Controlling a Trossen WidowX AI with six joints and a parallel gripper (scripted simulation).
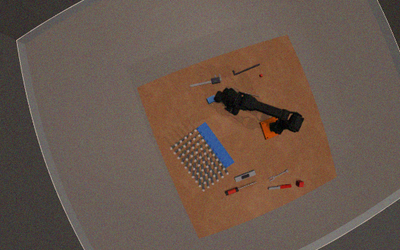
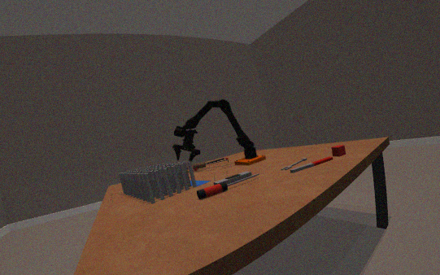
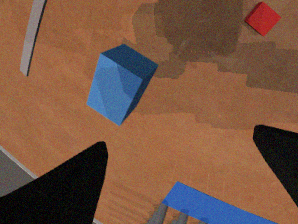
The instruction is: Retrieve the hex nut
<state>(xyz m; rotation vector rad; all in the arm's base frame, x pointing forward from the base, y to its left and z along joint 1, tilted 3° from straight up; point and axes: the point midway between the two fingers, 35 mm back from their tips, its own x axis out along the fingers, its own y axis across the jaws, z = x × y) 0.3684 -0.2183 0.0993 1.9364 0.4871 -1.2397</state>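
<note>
My gripper (image 2: 187,157) (image 3: 181,140) is open and empty, held above the table near the blue block. The metal spacers (image 1: 200,159) (image 2: 154,179) stand upright in dense rows. The blue taped strip (image 1: 215,145) (image 3: 200,204) lies along their front side. I cannot make out the nut in these views. A black L-shaped hook tool (image 1: 248,69) lies at the back of the table in the top view. A tool with a grey bar (image 1: 200,83) (image 3: 33,37) and dark end lies near it. Another thin tool is mostly hidden under the arm.
A blue block (image 1: 211,99) (image 3: 116,87) and a small red block (image 3: 262,19) lie below the hand. A screwdriver (image 1: 231,191) (image 2: 212,191), a grey flat tool (image 1: 245,176), a wrench (image 1: 279,174), a red-handled tool (image 1: 286,186) and a red cube (image 1: 300,183) (image 2: 338,150) lie beyond the strip.
</note>
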